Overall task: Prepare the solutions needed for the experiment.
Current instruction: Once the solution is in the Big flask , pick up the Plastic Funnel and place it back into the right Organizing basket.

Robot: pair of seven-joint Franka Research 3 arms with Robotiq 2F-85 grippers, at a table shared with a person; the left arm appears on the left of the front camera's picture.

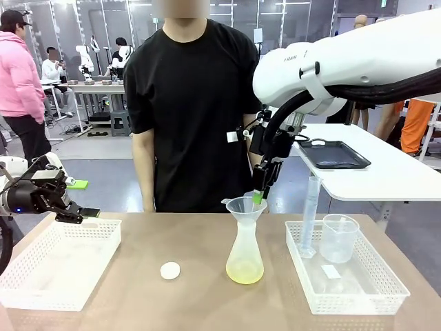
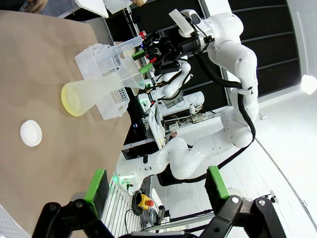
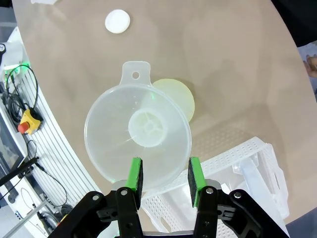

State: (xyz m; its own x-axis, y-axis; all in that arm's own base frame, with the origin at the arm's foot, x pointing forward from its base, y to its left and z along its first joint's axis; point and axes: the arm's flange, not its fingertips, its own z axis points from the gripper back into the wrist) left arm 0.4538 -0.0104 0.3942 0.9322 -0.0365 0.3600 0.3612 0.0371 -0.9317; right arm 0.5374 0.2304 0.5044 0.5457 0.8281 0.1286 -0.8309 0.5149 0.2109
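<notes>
A frosted flask (image 1: pixel 244 255) stands mid-table with a little pale yellow solution (image 1: pixel 244 274) at its bottom and a translucent funnel (image 1: pixel 244 207) in its neck. My right gripper (image 1: pixel 258 196) hangs at the funnel's right rim. In the right wrist view its green pads stand partly apart over the funnel's (image 3: pixel 119 144) near rim, gripping nothing that I can see, and the yellow solution (image 3: pixel 181 96) shows beyond. My left gripper (image 1: pixel 86 215) is open and empty at the far edge of the left basket (image 1: pixel 41 289). The left wrist view has the flask (image 2: pixel 91 94) far ahead of that gripper (image 2: pixel 156 186).
A white round cap (image 1: pixel 170 270) lies left of the flask. The right basket (image 1: pixel 386 293) holds a tall graduated cylinder (image 1: pixel 310 214) and a beaker (image 1: pixel 339 238). A person stands at the table's far side, arms down. A side table with a black tray (image 1: pixel 334 155) stands behind at right.
</notes>
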